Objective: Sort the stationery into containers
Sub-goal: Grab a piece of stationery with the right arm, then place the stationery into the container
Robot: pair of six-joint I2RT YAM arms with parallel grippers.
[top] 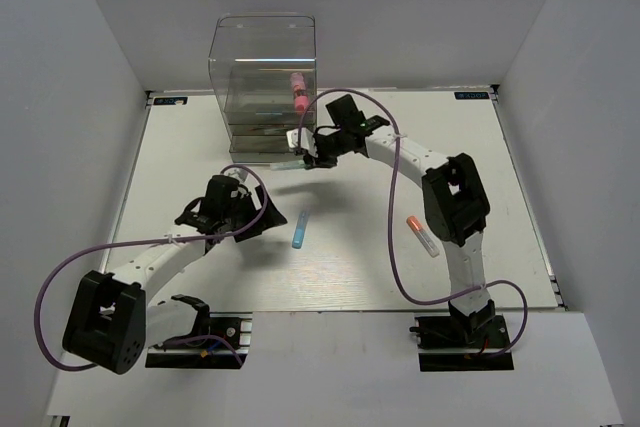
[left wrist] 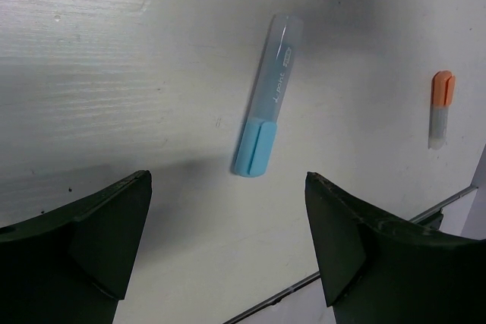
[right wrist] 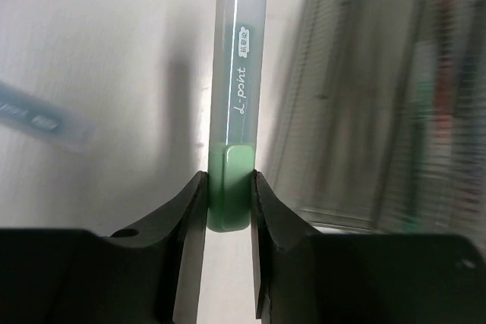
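The tall clear box (top: 262,67) stands at the table's back, with shallow drawers (top: 258,133) at its base and a pink tube (top: 297,92) inside. My right gripper (top: 310,155) is shut on a teal-capped clear marker (top: 284,163), just in front of the drawers. The right wrist view shows its jaws (right wrist: 229,187) clamping the marker's green cap (right wrist: 230,195), with the box (right wrist: 380,111) blurred on the right. My left gripper (top: 262,219) is open and empty; a light-blue marker (top: 299,230) (left wrist: 267,111) lies just beyond its fingertips (left wrist: 311,187).
An orange-capped clear marker (top: 421,235) lies on the table beside the right arm and also shows in the left wrist view (left wrist: 441,108). The white walls enclose the table on three sides. Purple cables loop off both arms.
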